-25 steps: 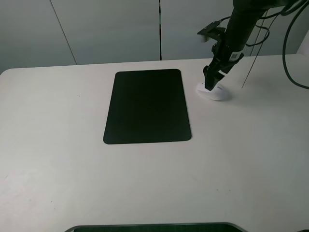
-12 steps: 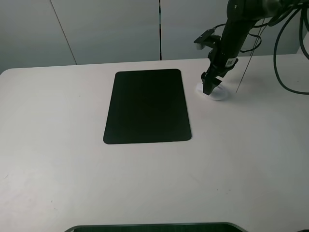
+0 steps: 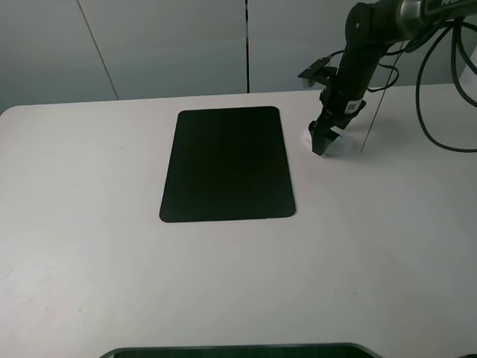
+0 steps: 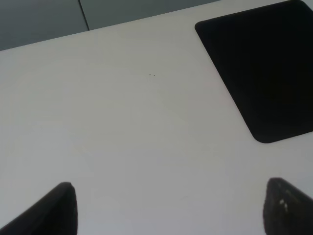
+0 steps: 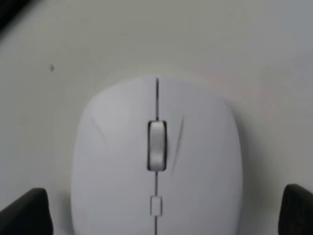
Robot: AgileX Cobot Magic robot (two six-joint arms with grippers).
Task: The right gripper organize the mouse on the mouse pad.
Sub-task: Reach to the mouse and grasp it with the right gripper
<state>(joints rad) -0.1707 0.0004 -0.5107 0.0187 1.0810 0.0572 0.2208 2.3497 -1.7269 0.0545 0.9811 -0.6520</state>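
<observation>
Mouse (image 5: 195, 161): 1, just off the right edge of 1 mouse pad (image 3: 227, 164). Right gripper (image 3: 320, 146) jaws straddle it, spread wide

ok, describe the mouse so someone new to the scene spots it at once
Find the black mouse pad on the white table. Just off its far right corner, on bare tabletop, the mouse sits under the right gripper. It is small, rounded and white with a grey scroll wheel, unlike the big flat dark pad.
</observation>
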